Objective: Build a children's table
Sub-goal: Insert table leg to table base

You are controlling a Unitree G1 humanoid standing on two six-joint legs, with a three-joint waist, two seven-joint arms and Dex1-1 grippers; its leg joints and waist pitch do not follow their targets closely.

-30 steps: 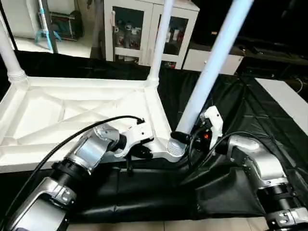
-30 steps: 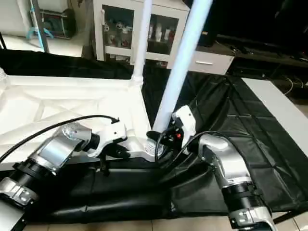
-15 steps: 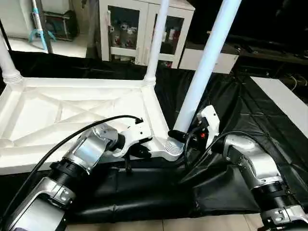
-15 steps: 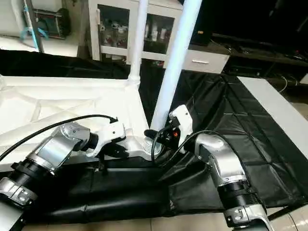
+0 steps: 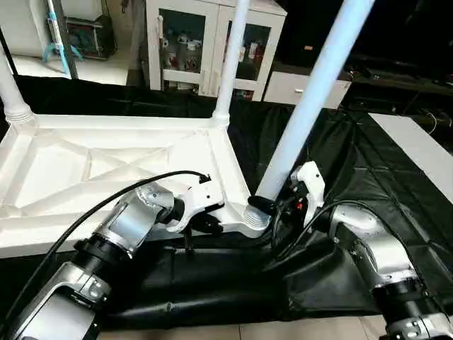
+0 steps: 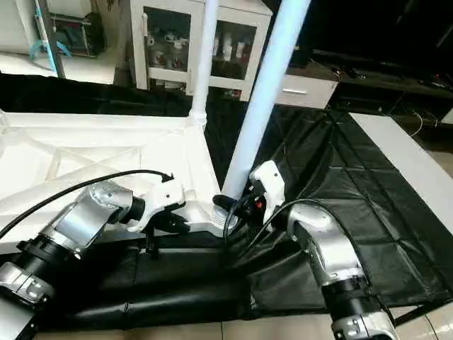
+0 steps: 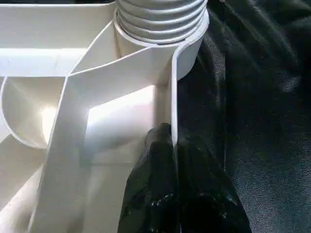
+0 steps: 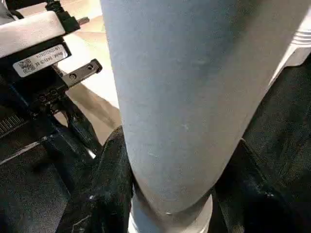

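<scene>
The children's table top (image 5: 106, 170) lies upside down on the black cloth, its X-ribbed underside facing up. White legs rise from its far left corner (image 5: 10, 85) and back right corner (image 5: 230, 64). A third leg (image 5: 311, 99) stands in the near right corner socket (image 5: 256, 214), leaning to the right. My right gripper (image 5: 267, 205) is shut on this leg just above its ribbed base, one finger (image 8: 109, 184) on each side. My left gripper (image 7: 167, 143) is shut on the top's front rim (image 7: 171, 92), close beside that corner's threaded collar (image 7: 160, 19).
The black cloth (image 5: 340, 163) covers the work table and bunches in folds at the front edge under my forearms. A white cabinet with glass doors (image 5: 191, 42) stands behind. A white surface (image 5: 417, 149) lies at the right.
The held leg stood a little more upright half a second ago and now leans right again, my right forearm shifting with it. The left gripper has kept its hold on the rim.
</scene>
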